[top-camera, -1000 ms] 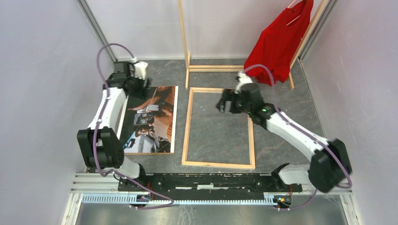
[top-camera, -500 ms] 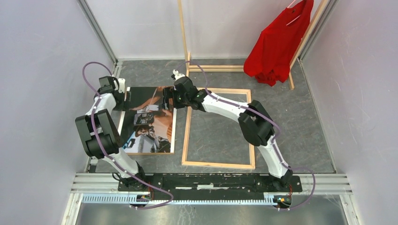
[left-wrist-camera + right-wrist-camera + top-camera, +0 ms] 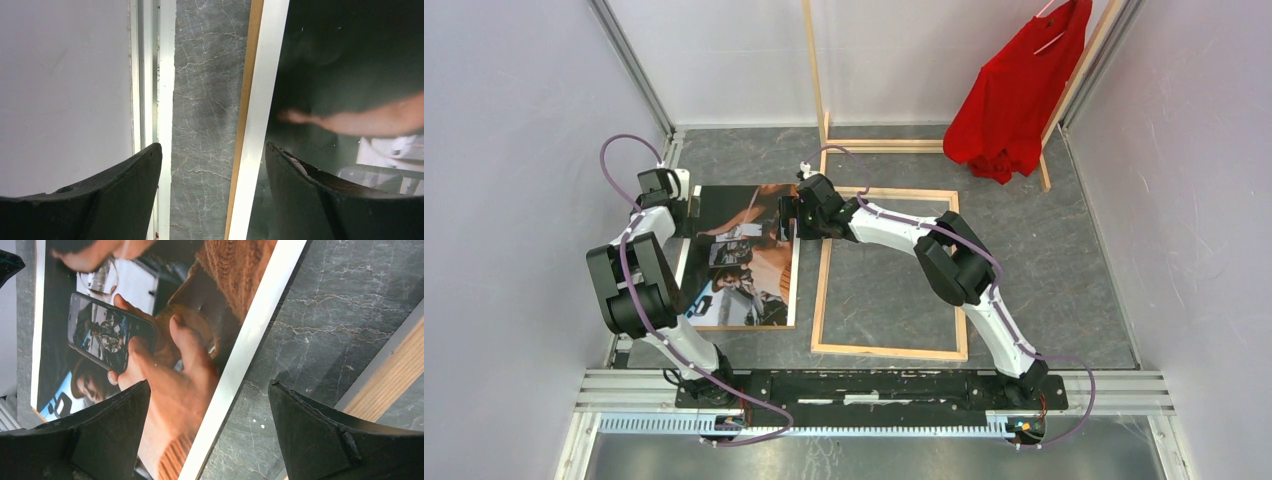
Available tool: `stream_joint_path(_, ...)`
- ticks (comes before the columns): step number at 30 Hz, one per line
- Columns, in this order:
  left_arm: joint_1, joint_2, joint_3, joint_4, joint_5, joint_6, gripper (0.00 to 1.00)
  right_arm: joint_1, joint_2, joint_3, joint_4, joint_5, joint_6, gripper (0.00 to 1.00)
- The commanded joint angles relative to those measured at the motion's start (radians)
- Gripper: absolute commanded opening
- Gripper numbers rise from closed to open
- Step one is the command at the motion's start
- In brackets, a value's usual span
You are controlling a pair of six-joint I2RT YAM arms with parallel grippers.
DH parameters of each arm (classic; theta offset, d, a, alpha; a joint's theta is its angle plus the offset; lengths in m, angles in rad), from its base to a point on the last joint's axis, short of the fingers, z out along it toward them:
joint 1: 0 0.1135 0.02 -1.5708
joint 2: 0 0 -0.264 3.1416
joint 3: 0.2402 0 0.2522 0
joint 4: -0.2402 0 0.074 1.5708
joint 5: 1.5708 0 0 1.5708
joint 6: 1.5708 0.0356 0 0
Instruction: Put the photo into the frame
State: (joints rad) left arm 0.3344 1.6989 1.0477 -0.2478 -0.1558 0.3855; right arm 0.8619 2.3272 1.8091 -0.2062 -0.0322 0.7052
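The photo [image 3: 744,262] lies face up on the grey floor at the left, a print of people in brown and orange tones with a white border. The frame [image 3: 892,270] lies flat to its right, light wood side up, empty inside. My left gripper [image 3: 686,212] is open over the photo's far left edge; the left wrist view shows its jaws straddling the white border [image 3: 260,100]. My right gripper [image 3: 792,216] is open over the photo's far right edge; in the right wrist view its jaws straddle the border [image 3: 250,345], with the frame's wood [image 3: 395,375] at the right.
A tall wooden clothes rack [image 3: 816,90] stands at the back with a red shirt [image 3: 1016,95] hanging on it. White walls enclose the left, back and right. A metal rail [image 3: 874,385] runs along the near edge.
My right arm has swung left from over the frame to the photo's far right edge. My left gripper has shifted left to the photo's far left edge.
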Motion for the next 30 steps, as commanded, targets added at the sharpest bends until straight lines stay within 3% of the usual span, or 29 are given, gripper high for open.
stream_joint_path(1, 0.004, 0.006, 0.002, 0.072, -0.027, 0.047, 0.81, 0.002, 0.028, 0.012, 0.046, 0.026, 0.038, 0.94)
stream_joint_path(13, 0.005, 0.082, -0.047, 0.048, 0.05, 0.034, 0.81, 0.0, 0.073, -0.001, 0.079, 0.026, 0.095, 0.94)
stream_joint_path(22, 0.003, 0.11, -0.051, -0.052, 0.183, 0.069, 0.81, -0.006, 0.065, -0.083, 0.253, -0.041, 0.192, 0.93)
stream_joint_path(30, 0.003, 0.126, -0.055, -0.068, 0.196, 0.093, 0.8, -0.006, -0.006, -0.141, 0.353, -0.057, 0.2, 0.93)
